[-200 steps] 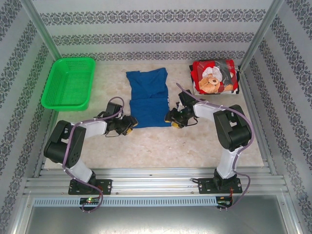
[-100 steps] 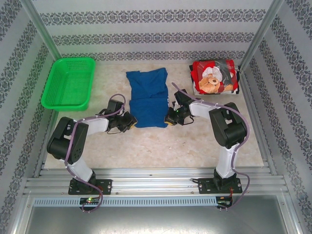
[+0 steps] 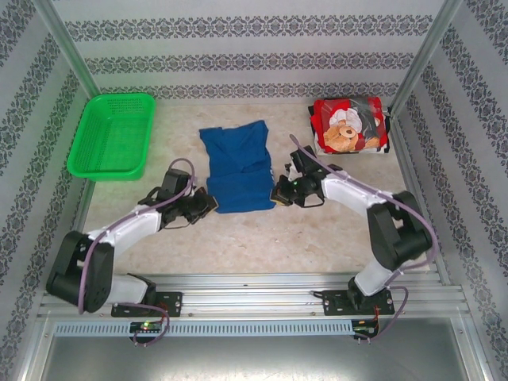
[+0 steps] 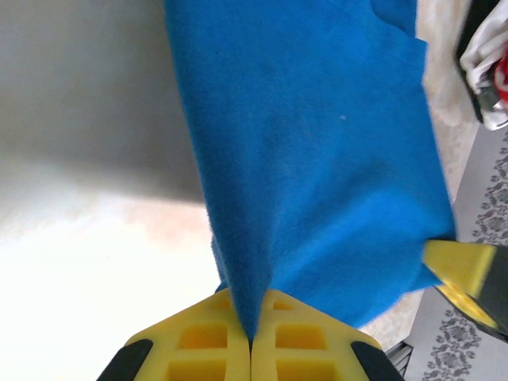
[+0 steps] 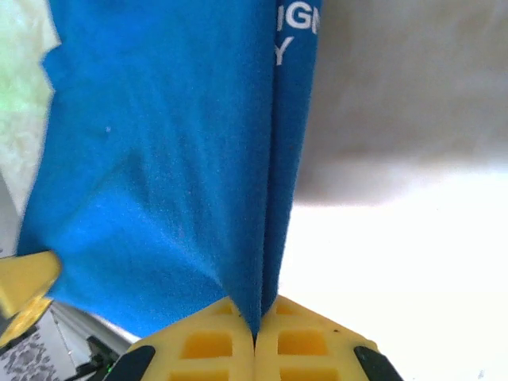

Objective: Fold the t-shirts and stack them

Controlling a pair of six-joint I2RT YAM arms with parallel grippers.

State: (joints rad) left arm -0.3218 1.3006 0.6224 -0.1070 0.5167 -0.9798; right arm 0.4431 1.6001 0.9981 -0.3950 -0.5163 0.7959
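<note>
Blue t-shirt (image 3: 236, 163) lies mid-table (image 3: 317, 230), with my left gripper (image 3: 208, 202) and right gripper (image 3: 279, 190) clamped on its near corners. Folding step, I judge: next, carry both corners evenly toward the table's near edge.

Blue shirt (image 3: 236, 165): royal blue, folded to a rough rectangle with plain side up, lying mid-table with its long axis running near to far and the far edge rumpled. Its two near corners are lifted and drawn taut, the left one pinched in the left gripper (image 3: 210, 202) and the right one in the right gripper (image 3: 275, 190); white lettering shows on an under-layer at the right edge. Red shirt (image 3: 348, 127): folded into a compact square, teddy-bear print facing up, lying flat at the far right corner, well apart from the blue.
</note>
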